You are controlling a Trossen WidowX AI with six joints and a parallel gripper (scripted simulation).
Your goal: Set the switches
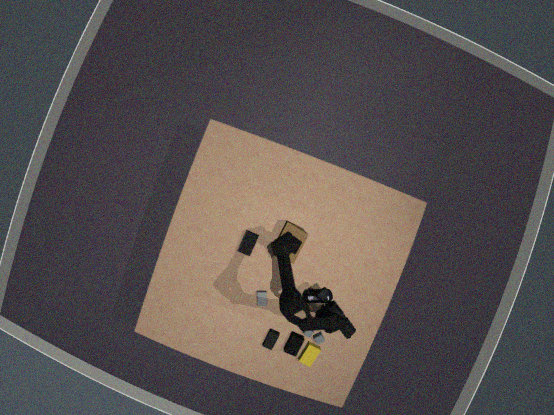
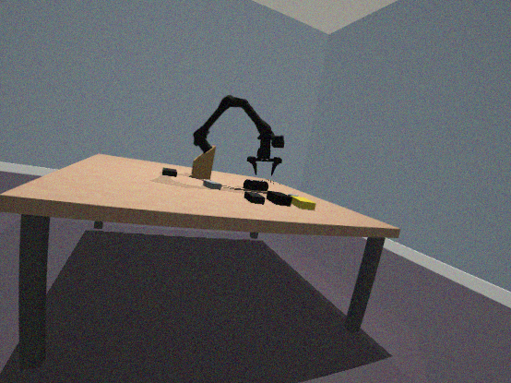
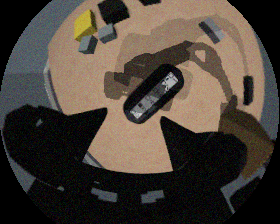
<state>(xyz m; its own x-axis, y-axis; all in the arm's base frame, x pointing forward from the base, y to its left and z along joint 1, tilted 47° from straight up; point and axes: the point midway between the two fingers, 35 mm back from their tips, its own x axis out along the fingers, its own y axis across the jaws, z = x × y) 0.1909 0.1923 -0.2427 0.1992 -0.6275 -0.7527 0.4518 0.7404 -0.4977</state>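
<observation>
The controller unit (image 1: 315, 297) (image 2: 255, 185) (image 3: 153, 93) is a dark body with rounded ends lying on the bench (image 1: 225, 196) (image 2: 92, 181). In the wrist view it lies diagonally, with a pale strip with grey and dark patches facing up. The patches are too blurred to read as switch positions or label squares. My gripper (image 2: 264, 174) (image 3: 134, 115) is open and empty, pointing down above the unit with a gap between fingertips and unit. The unit's underside is hidden.
A yellow block (image 1: 310, 354) (image 2: 303, 202) (image 3: 85, 26), a black block (image 1: 294, 343) (image 2: 279, 197) and small grey blocks (image 3: 107, 33) lie nearby. A grey-blue block (image 1: 262, 298) (image 3: 212, 30), another black block (image 1: 248, 242) (image 2: 169, 172) and a tall brown wedge (image 2: 203, 164) stand farther off.
</observation>
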